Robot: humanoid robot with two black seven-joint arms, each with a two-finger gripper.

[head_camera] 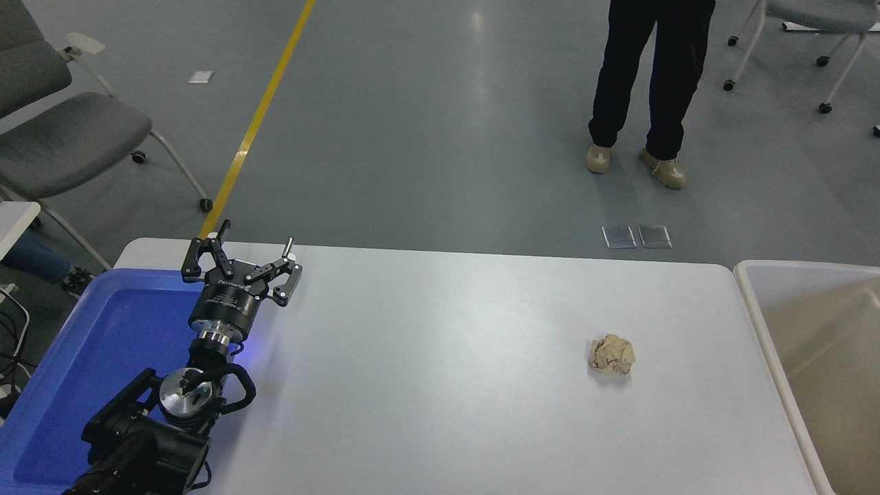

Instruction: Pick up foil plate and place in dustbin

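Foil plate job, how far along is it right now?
No foil plate shows on the table or in the visible part of the dustbin, so I can't confirm it's binned. The left hand sits parked and open. A crumpled paper ball remains on the table.

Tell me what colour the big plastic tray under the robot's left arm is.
The large rectangular plastic tray is blue, clearest in the head view.
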